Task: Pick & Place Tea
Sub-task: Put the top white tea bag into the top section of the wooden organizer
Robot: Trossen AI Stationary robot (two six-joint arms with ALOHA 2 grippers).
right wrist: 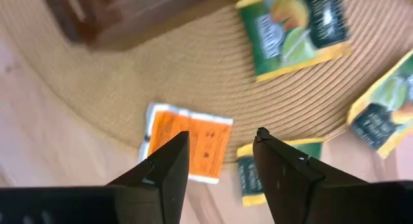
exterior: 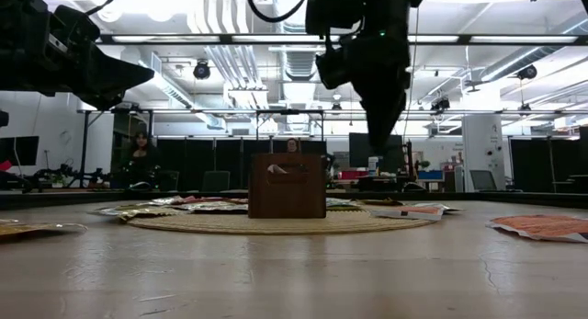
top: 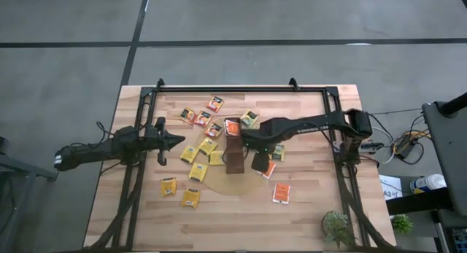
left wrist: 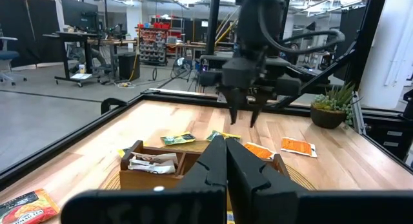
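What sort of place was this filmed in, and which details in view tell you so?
Probably a robotics lab or workshop: a wooden table bearing two robot arms stands on bare concrete floor, and behind it run exposed ceiling ducts, desks and stocked shelving.

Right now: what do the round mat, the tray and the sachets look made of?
Round mat: looks like woven straw or cord, matte; concentric coiled ribs show. Tray: dark brown wood, by its look, plain flat walls, low sheen. Sachets, e.g. the orange one: printed paper, possibly foil-lined; flat, slightly crinkled, with a faint gloss.
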